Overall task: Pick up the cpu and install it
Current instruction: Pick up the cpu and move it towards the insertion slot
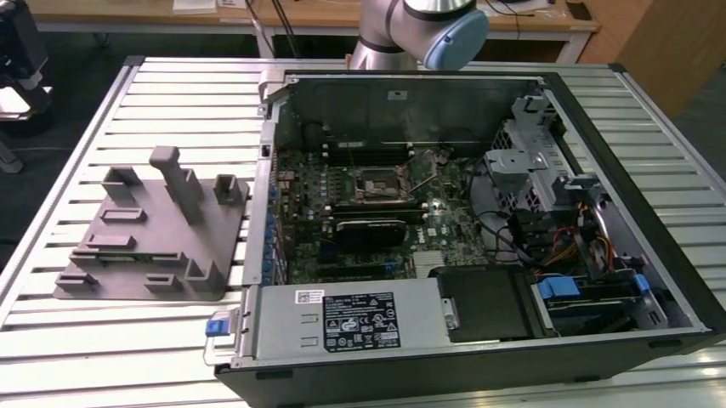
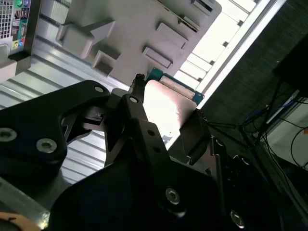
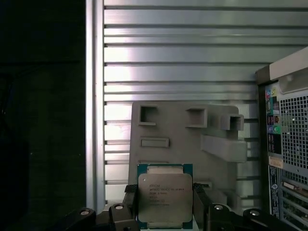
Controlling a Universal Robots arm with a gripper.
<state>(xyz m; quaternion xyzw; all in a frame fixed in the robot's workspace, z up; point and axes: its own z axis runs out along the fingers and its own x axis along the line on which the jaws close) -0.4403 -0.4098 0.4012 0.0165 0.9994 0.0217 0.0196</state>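
Observation:
The cpu is a small square chip with a silvery metal top and a green rim. In both wrist views it sits between two black fingers, and my gripper is shut on it. In the second wrist view the cpu shows as a bright plate clamped at its edges by my gripper. The grey plastic fixture lies well beyond the chip on the slatted table. In the exterior view the dark motherboard socket sits inside the open computer case, with its metal frame raised.
The open computer case holds the motherboard, cables, drive cage and power supply. The grey fixture stands on the exterior view's left of the case on the slatted aluminium table. The arm's elbow rises behind the case.

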